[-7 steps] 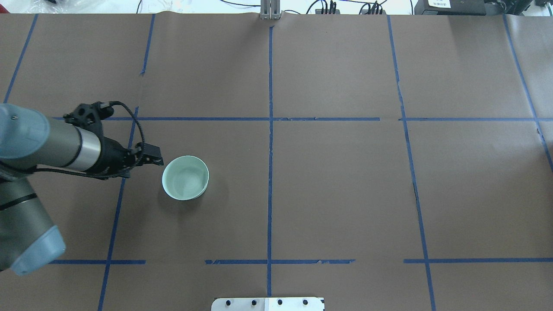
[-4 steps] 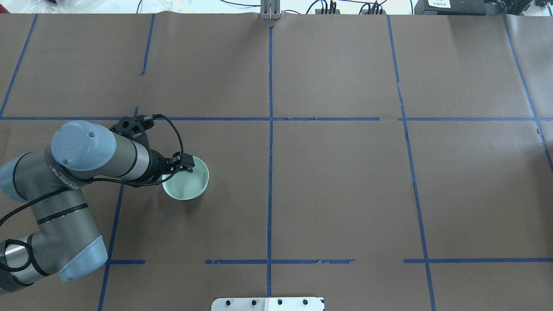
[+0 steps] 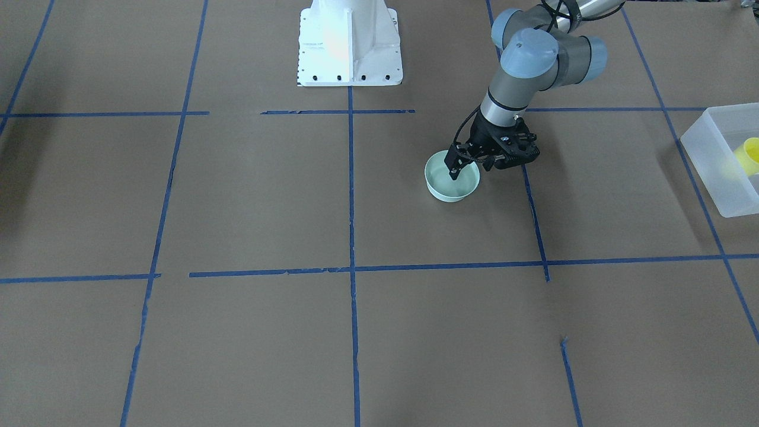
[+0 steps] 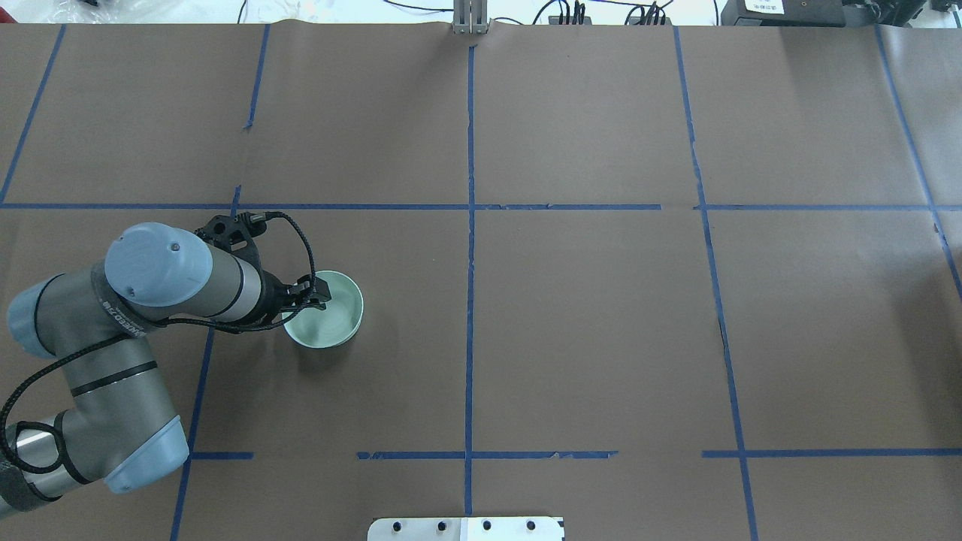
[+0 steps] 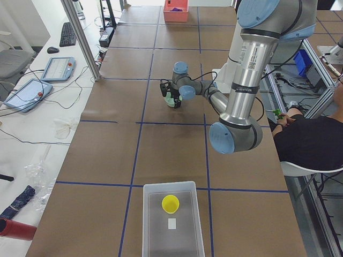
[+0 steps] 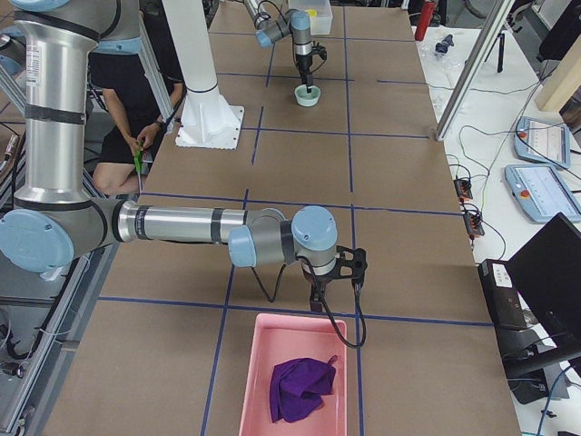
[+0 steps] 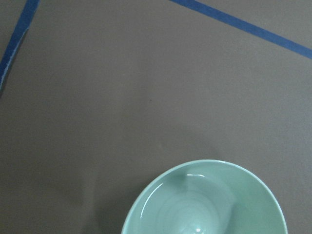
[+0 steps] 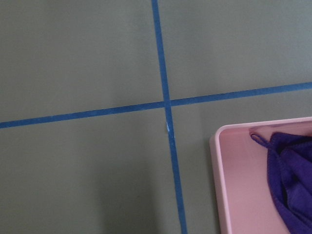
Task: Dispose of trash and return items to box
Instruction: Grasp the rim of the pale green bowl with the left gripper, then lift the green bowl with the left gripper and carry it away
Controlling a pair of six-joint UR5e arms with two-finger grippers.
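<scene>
Left gripper [image 4: 321, 294] came down over the last second at the green bowl's left rim, tips dipped inside; the bowl didn't shift. I read it as a rim grab being set up, no lift yet. Couldn't tell whether the pincer was spread or already pinching the rim (wrist cam showed no fingers). Yellow cup [image 5: 170, 203] already sat in the box [image 5: 187, 235] at the table's left end, well apart from the bowl. Box walls were low, with room beside the cup, and nothing showed on the brown paper [image 4: 601, 338] between. Right gripper [image 6: 316, 298] hung by a pink bin [image 6: 259, 363], state unreadable.
</scene>
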